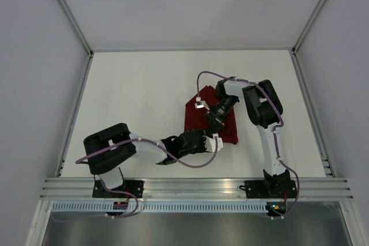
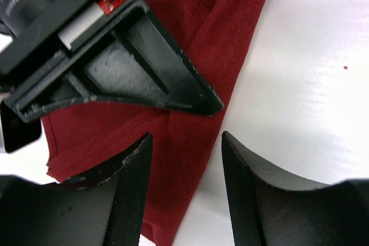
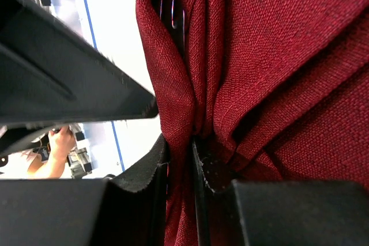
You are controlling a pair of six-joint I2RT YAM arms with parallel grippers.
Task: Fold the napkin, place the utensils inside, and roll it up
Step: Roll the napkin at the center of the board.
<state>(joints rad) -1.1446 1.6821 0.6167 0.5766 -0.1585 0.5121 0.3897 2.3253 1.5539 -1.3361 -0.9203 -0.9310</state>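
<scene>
The maroon napkin [image 1: 199,113] lies bunched in folds at the middle of the white table [image 1: 132,96]. My right gripper [image 1: 209,120] reaches down onto it from the right. In the right wrist view this gripper [image 3: 180,142] is shut on a pinched upright fold of the napkin [image 3: 277,73]. My left gripper [image 1: 214,140] sits at the napkin's near edge. Seen from the left wrist, it [image 2: 186,136] is open, its fingers apart over the napkin [image 2: 173,159] edge and gripping nothing. A black finger of the right gripper [image 2: 144,67] lies just beyond. The utensils are mostly hidden.
An aluminium rail [image 1: 196,187] runs along the near edge by both arm bases. Pale enclosure walls with metal posts [image 1: 69,12] close in the left, back and right sides. Purple cables [image 1: 202,162] loop off both arms.
</scene>
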